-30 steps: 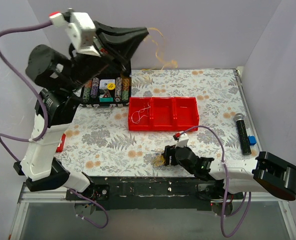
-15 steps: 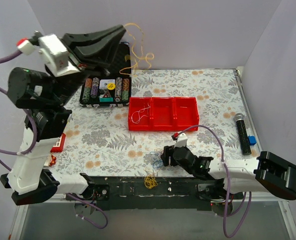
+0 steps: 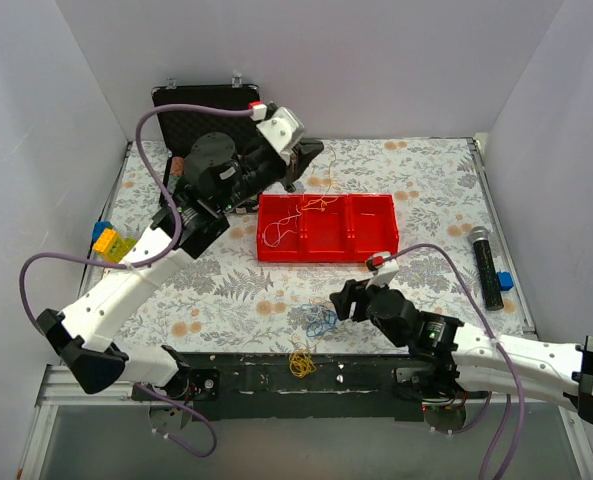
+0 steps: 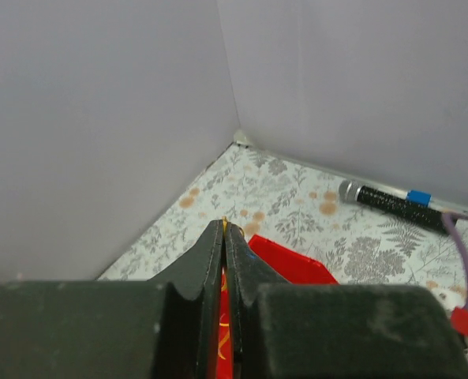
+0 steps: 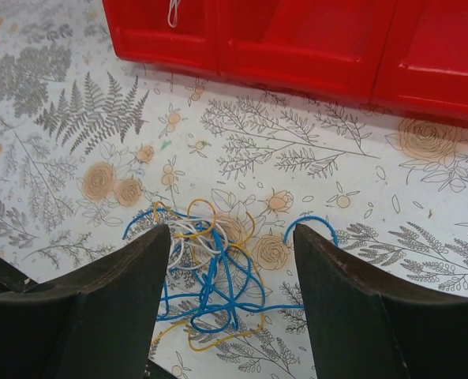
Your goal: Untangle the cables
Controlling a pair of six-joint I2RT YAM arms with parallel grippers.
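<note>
My right gripper is way closer, fingers wide, cables at 6 o'clock between them; left gripper pinches a yellow strand.

Cables: blue, yellow-orange and white strands. Tray: solid red. Table cover: white, printed with grey ferns and orange flowers. Microphone: black.

Cables before tray, strands apparently inside it
</note>
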